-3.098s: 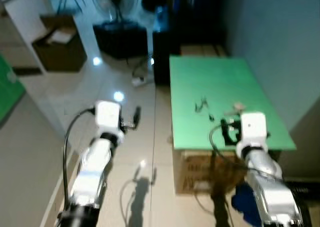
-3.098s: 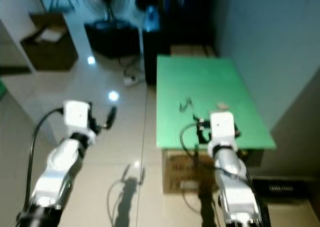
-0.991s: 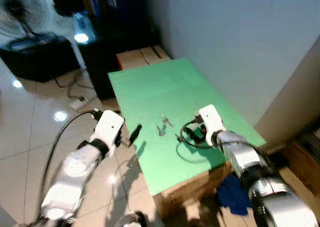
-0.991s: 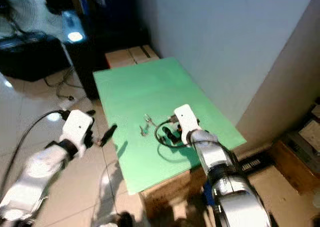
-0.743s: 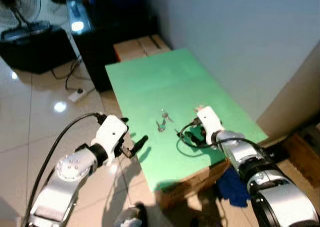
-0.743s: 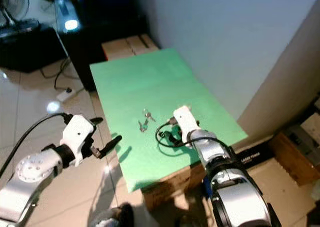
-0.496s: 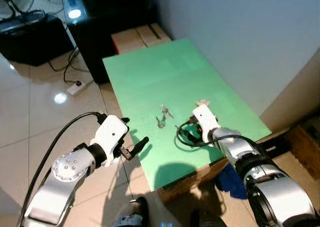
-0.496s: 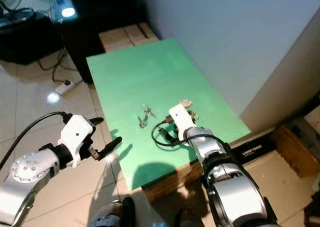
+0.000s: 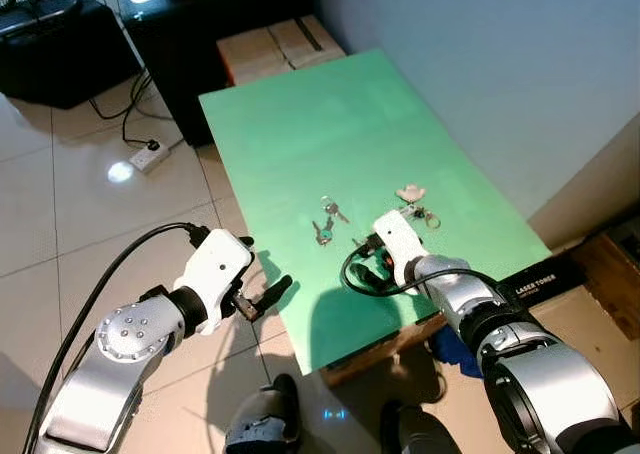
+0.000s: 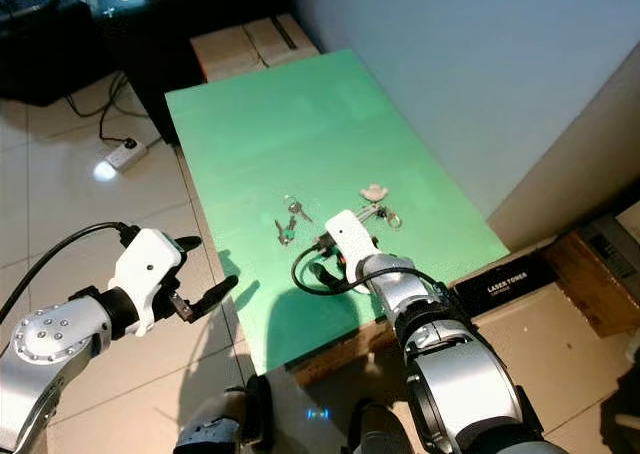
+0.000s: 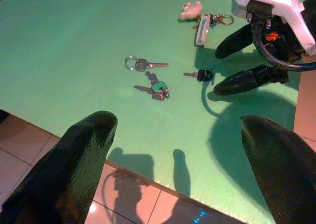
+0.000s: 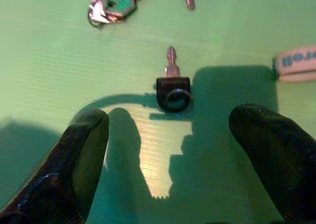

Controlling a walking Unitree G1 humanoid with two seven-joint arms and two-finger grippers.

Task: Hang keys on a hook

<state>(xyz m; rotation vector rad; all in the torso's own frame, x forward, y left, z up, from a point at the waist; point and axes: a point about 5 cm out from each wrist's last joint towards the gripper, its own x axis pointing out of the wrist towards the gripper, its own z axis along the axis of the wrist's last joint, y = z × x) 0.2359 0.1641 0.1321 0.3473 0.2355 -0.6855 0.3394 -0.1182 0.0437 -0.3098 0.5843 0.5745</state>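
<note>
- Green table (image 9: 300, 124): flat matte top with fine ridges like corrugated plastic sheet, seen close in the right wrist view; a brown cardboard box (image 9: 280, 44) sits at its far end
- Keys on the table, four lots counted: a black-headed key (image 12: 173, 88), lying flat on its own; a bunch with a green tag (image 11: 157, 88); a silver key on a ring (image 11: 140, 63); a strap fob with clip and ring (image 11: 202, 29), printed with letters too blurred to read
- One pinkish lump (image 11: 190, 9) just beside the fob, shape unclear
- Right gripper (image 12: 170, 150): fingers spread wide, grasping nothing, low over the table with the black-headed key lying between the tips; rounded glossy black fingers (image 11: 247, 78), white wrist housing with a small orange mark, black cable looped at it
- Left gripper (image 9: 262, 299): fingers apart and empty, held off the table's near left edge above the glossy pale floor tiles (image 9: 60, 204)
- One white power strip (image 9: 148, 156) on the floor, cable attached
</note>
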